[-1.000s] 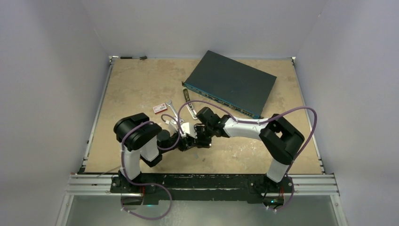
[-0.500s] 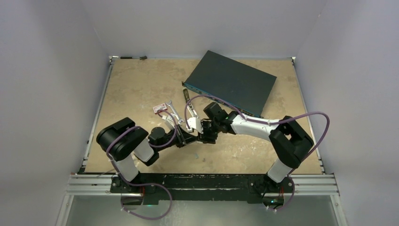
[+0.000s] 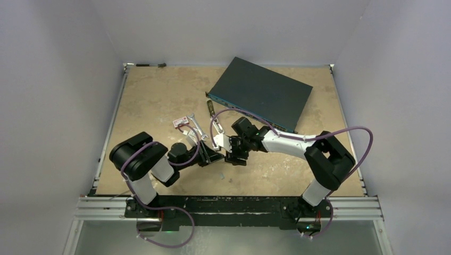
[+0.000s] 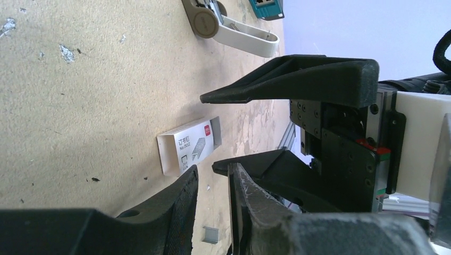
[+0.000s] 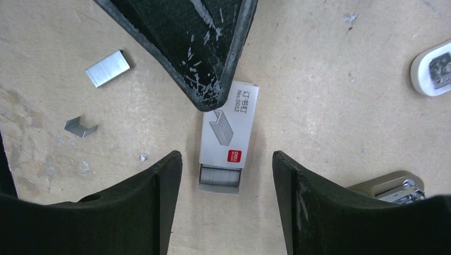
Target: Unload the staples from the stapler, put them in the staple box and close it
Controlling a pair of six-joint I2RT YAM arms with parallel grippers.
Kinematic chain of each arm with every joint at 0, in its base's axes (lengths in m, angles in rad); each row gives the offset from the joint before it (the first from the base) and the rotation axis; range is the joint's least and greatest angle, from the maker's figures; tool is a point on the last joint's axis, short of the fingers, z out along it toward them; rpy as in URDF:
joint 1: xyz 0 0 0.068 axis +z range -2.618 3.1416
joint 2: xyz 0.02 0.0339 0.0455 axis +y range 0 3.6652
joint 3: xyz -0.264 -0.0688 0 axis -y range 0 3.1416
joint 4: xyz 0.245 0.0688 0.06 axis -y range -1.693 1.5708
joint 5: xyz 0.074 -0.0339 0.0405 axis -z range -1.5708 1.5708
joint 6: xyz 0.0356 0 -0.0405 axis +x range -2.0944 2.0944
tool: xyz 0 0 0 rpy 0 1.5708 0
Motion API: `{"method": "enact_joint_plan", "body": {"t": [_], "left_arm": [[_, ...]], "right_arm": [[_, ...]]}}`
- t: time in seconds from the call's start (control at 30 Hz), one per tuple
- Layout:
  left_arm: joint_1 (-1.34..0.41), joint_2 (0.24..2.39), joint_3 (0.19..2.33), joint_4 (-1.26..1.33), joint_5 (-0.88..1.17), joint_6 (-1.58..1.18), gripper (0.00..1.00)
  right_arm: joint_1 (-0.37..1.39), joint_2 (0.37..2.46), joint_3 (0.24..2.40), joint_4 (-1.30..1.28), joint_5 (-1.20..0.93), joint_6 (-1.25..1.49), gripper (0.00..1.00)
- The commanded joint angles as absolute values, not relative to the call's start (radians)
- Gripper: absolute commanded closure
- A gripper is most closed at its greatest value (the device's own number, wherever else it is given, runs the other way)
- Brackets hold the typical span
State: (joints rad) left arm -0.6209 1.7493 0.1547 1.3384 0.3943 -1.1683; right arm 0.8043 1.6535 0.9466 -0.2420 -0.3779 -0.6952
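Note:
The stapler (image 4: 234, 29) lies opened on the table, pale grey-green top and white base, beyond both grippers; its metal channel shows at the right wrist view's edge (image 5: 391, 187). A white staple box (image 5: 228, 135) lies flat, its tray of staples sticking out. My right gripper (image 5: 224, 156) hangs open above the box's tray end, touching nothing. My left gripper (image 4: 213, 170) is open by a narrow gap, empty, one fingertip (image 5: 210, 79) over the box's far end. Both meet near the table's middle (image 3: 222, 156).
A loose staple strip (image 5: 107, 68) and a bent staple (image 5: 81, 127) lie left of the box. A dark network switch (image 3: 260, 93) sits at the back. A silver wrench (image 3: 194, 125) and a red-white packet (image 3: 181, 122) lie left of the stapler.
Both arms' elbows have swung outward and the grippers shifted slightly toward the back. My left gripper has parted its fingers a little; my right gripper has widened.

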Motion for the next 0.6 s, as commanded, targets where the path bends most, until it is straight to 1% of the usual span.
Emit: {"method": "enact_joint_plan", "body": {"t": [0.0, 0.2, 0.57], "left_arm": [[-0.613, 1.747, 0.186, 1.334, 0.414, -1.127, 0.74], [-0.613, 1.753, 0.209, 1.314, 0.422, -1.112, 0.74], [-0.611, 1.787, 0.232, 1.284, 0.421, -1.096, 0.74]], "right_arm": [[0.801, 1.616, 0.922, -0.254, -0.329, -0.675, 0.34], [0.795, 1.633, 0.917, -0.256, -0.319, -0.674, 0.35], [0.782, 1.646, 0.915, -0.269, -0.333, -0.675, 0.40]]}}
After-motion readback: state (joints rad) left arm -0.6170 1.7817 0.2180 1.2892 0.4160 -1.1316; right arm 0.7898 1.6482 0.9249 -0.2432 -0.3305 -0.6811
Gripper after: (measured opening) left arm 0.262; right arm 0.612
